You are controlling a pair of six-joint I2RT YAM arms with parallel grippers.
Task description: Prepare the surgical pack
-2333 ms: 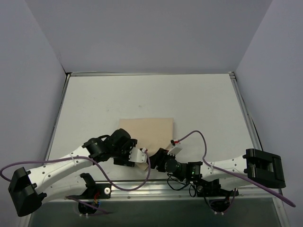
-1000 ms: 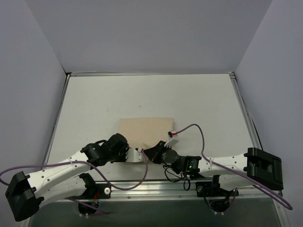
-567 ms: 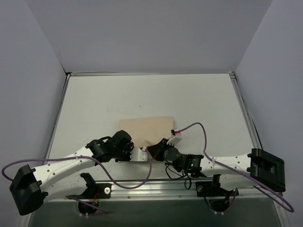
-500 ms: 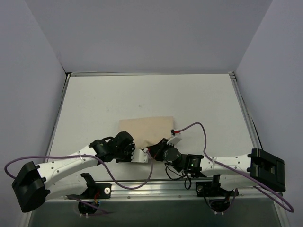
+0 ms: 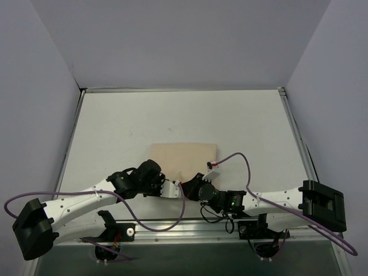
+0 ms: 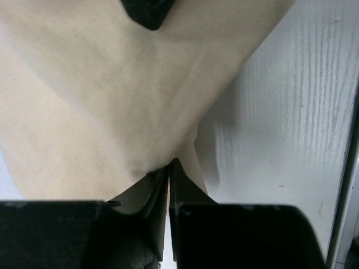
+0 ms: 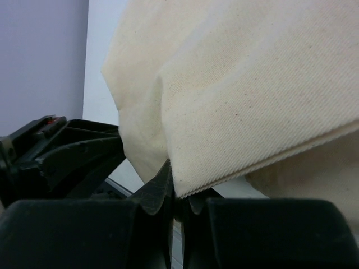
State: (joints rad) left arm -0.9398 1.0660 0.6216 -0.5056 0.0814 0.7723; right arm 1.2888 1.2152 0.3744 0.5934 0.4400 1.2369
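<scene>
Wrist views show left tool (image 6: pixel 169 169) and right tool (image 7: pixel 177 193) clamped on beige cloth (image 6: pixel 101 101); overhead, wrists hide both grips.

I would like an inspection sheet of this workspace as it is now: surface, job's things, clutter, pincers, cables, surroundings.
Surface: white table, no marks seen from the top view.
Job's things: folded beige cloth bundle, at the near middle, its near edge lifted off the table; its contents are hidden.
Clutter: nothing seen.
Pincers: left pincer shut on a pinch of the bundle's cloth; right pincer shut on a folded cloth edge; both at the bundle's near side.
Cables: purple cable loops beside the bundle's right corner; second purple cable trails at the near left.
Surroundings: plain pale lilac walls on three sides.
</scene>
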